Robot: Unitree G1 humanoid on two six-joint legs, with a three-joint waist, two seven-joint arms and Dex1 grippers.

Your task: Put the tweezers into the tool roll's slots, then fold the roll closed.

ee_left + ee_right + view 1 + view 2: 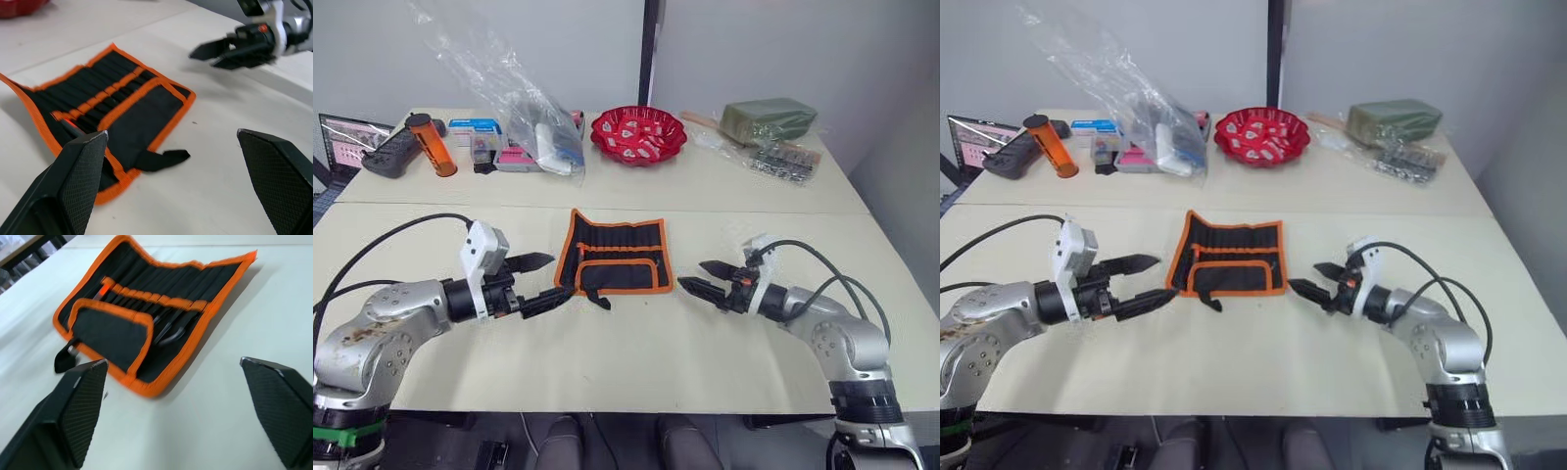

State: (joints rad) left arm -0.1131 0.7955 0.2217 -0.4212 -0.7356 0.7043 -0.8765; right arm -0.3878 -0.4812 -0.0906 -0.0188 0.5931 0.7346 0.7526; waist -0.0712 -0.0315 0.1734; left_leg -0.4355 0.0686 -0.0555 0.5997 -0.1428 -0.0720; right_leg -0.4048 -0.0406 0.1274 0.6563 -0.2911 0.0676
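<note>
Left gripper (540, 282) hovers low over the tabletop (636, 362) toward the near edge, fingers spread wide, holding nothing, tips just beside the tool roll's left edge. Right gripper (707, 278) mirrors it on the roll's right side, fingers wide apart, empty, a bit further from the roll than the left one.

Tool roll (617, 253) lies between the two grippers, mid-table, open flat with its inner face up, orange trim all round. Lower flap (111, 331) is folded up over the near part; small black strap (164, 157) sticks out at the near edge onto the table. The slots (156, 300) run in a row across the roll under an orange band. The tweezers (171, 328) sit in slots at the roll's right end, black tips showing below the band; exact count can't be told.

Along the far edge: orange cylinder (431, 144), clear plastic bag (524, 117), red bowl (638, 133), green bundle (769, 120) toward the far right corner.
</note>
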